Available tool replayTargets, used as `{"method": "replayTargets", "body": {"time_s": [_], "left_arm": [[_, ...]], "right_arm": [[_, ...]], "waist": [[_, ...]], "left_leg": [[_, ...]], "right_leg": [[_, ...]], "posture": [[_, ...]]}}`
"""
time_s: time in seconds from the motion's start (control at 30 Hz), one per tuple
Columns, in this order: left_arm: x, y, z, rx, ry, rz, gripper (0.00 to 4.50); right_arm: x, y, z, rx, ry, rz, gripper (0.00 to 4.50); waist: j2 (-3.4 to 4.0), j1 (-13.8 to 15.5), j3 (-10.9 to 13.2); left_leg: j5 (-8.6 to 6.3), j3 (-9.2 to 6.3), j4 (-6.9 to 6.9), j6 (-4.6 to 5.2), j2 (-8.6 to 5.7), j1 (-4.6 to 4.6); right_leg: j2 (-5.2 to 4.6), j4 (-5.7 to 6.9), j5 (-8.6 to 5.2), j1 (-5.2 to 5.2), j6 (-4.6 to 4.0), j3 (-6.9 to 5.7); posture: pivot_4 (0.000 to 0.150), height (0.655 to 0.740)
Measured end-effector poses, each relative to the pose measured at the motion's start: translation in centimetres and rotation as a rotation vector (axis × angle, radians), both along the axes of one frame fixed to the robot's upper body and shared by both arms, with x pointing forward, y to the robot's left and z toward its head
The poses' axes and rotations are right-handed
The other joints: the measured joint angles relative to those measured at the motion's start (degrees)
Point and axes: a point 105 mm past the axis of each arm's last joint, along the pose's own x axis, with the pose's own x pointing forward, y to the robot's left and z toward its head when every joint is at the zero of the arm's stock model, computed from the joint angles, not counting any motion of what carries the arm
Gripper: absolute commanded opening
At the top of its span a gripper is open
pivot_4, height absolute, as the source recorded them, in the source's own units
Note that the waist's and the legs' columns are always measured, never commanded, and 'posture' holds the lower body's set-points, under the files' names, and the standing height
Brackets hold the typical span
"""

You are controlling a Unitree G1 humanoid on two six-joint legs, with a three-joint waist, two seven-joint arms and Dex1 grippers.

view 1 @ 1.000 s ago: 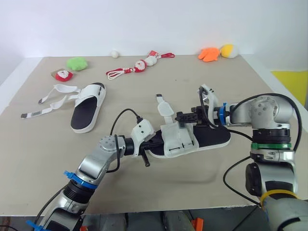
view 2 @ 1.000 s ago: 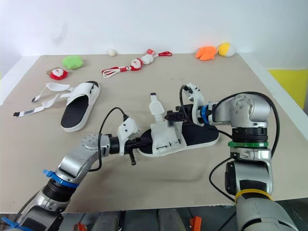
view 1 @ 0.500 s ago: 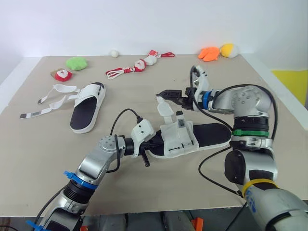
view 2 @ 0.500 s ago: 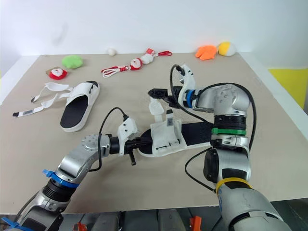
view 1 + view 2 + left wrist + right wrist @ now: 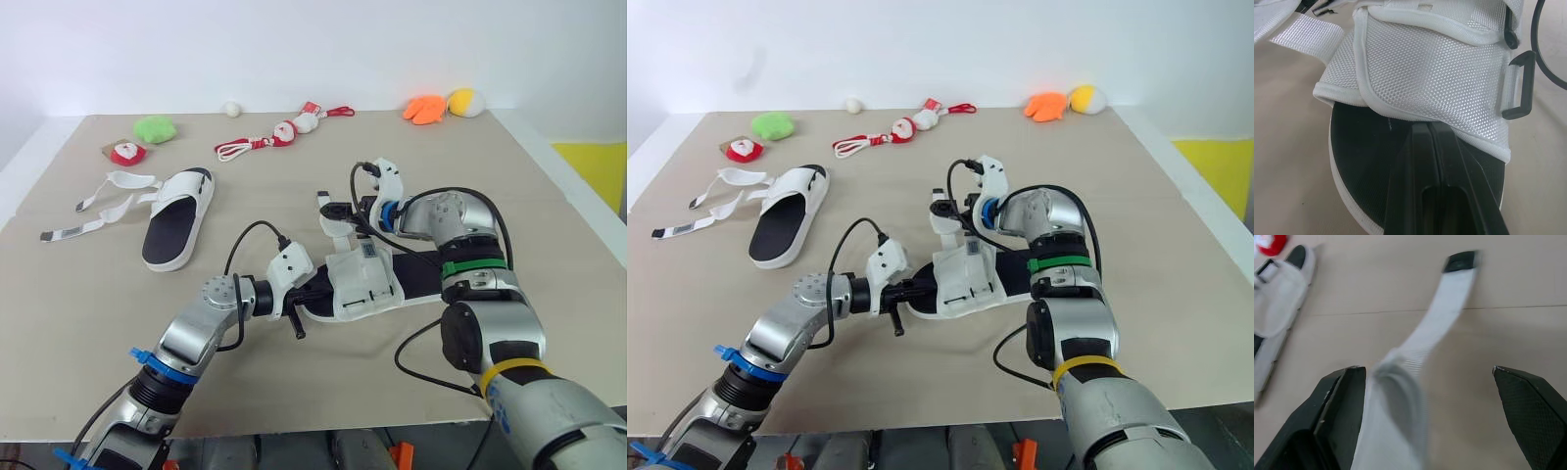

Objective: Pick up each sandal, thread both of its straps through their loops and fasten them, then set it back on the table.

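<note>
Sandal (image 5: 361, 286) lengthwise left-right, toe at left fingers (image 5: 1420, 196) — closed together over sole (image 5: 1361, 147); right fingers (image 5: 1337, 406) splayed around strap (image 5: 1449, 308).

The left pincer (image 5: 1427, 126), fingers pressed together, lies on the sandal's (image 5: 1364, 147) black footbed, tips at the white mesh strap's (image 5: 1440, 73) edge. A black loop (image 5: 1518, 85) hangs over the worktop (image 5: 1288, 161).

Black-and-white mesh sandal (image 5: 364, 286)
</note>
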Motion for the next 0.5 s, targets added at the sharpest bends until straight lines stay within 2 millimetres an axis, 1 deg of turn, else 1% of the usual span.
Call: {"method": "replayTargets", "body": {"time_s": [0.03, 0.07, 0.1, 0.17, 0.27, 0.3, 0.33, 0.5], "left_arm": [[0.0, 0.0, 0.0, 0.0, 0.0, 0.0, 0.0], [0.0, 0.0, 0.0, 0.0, -0.001, 0.0, 0.0], [0.0, 0.0, 0.0, 0.0, -0.001, 0.0, 0.0], [0.0, 0.0, 0.0, 0.0, -0.001, 0.0, 0.0], [0.0, 0.0, 0.0, 0.0, -0.001, 0.0, 0.0], [0.0, 0.0, 0.0, 0.0, -0.001, 0.0, 0.0], [0.0, 0.0, 0.0, 0.0, -0.001, 0.0, 0.0], [0.0, -0.1, 0.1, -0.001, -0.003, 0.0, 0.0]], "right_arm": [[-0.1, 0.3, 0.1, 0.012, 0.004, 0.02, 3.61], [-0.2, 0.5, 0.3, 0.022, 0.002, 0.04, 3.06], [-0.3, 0.7, 0.4, 0.029, 0.003, 0.056, 2.68], [-0.6, 1.0, 0.6, 0.049, 0.0, 0.094, 1.67], [-1.1, 1.2, 1.4, 0.036, -0.063, 0.18, 0.25], [-1.3, 1.2, 1.9, 0.029, -0.109, 0.216, 0.02], [-1.6, 1.2, 2.3, 0.015, -0.159, 0.258, 0.02], [-3.6, 1.2, 3.1, -0.047, -0.412, 0.441, 0.02]], "waist": [[0.0, 0.0, 0.0], [0.0, 0.0, 0.0], [0.0, 0.0, 0.0], [0.0, 0.0, 0.0], [0.01, 0.0, 0.0], [0.01, 0.0, 0.0], [0.01, 0.0, 0.0], [0.01, 0.1, 0.0]], "left_leg": [[0.0, 0.0, 0.0, 0.0, 0.0, 0.0], [0.0, 0.0, 0.0, 0.0, -0.01, -0.01], [0.0, 0.0, -0.01, 0.0, -0.01, -0.01], [0.0, -0.01, -0.01, 0.0, -0.01, -0.01], [0.0, -0.01, -0.01, 0.0, -0.01, -0.01], [0.0, -0.01, -0.01, 0.0, -0.01, -0.01], [-0.01, -0.01, -0.02, -0.01, 0.0, -0.01], [-0.03, -0.09, -0.07, -0.04, 0.0, -0.02]], "right_leg": [[0.0, 0.0, 0.0, 0.0, 0.0, 0.0], [-0.01, 0.0, 0.0, 0.0, 0.0, 0.0], [-0.01, 0.0, -0.01, 0.0, 0.0, 0.0], [-0.01, 0.0, -0.01, 0.0, 0.0, 0.0], [-0.01, 0.0, -0.01, -0.02, 0.0, -0.01], [-0.01, 0.0, -0.01, -0.02, 0.01, -0.01], [0.0, -0.01, -0.02, -0.01, 0.02, -0.01], [0.0, -0.01, -0.08, -0.02, 0.11, -0.09]], "posture": [[0.15, 0.74], [0.15, 0.74], [0.15, 0.74], [0.15, 0.74], [0.15, 0.74], [0.15, 0.74], [0.15, 0.74], [0.15, 0.74]]}}
